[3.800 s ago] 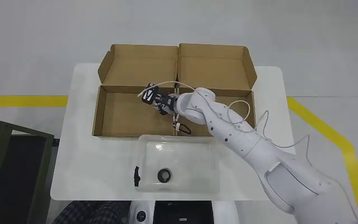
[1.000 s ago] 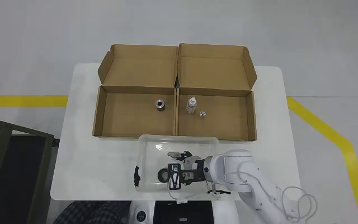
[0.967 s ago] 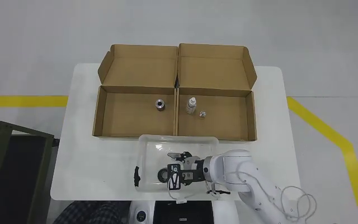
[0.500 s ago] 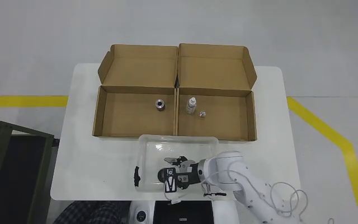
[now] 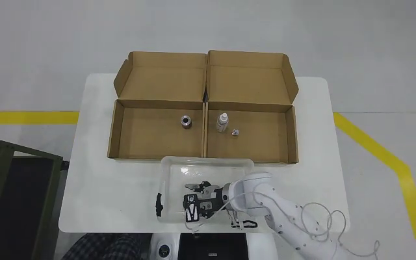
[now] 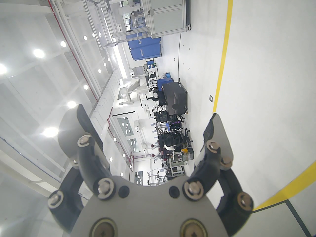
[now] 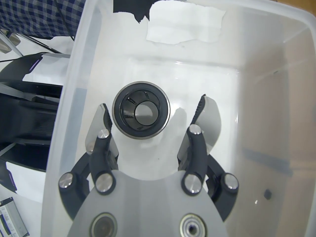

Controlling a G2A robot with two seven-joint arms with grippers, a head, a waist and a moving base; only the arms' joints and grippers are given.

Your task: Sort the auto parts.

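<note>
White table (image 5: 97, 162), yellow floor line (image 5: 39, 117), dark cabinet (image 5: 26, 188)

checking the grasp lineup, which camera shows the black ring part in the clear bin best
Right wrist view: the black ring part sits unblocked on the floor of the clear bin, between the fingers of the open right end effector. In the top view that end effector covers it. The left wrist view faces the hall.

A large industrial hall, a factory floor or test lab: the pale glossy floor (image 6: 266, 75) carries a painted yellow line (image 6: 223, 50), and the high white ceiling holds rows of round lamps (image 6: 39, 53) and a thin red pipe (image 6: 64, 33). Farther off stand a tall aluminium-framed enclosure with grey panels (image 6: 158, 8), blue metal cabinets (image 6: 145, 48) and crowded dark workstations (image 6: 172, 97). The work surface is a plain white round-cornered table (image 5: 97, 162)
</note>
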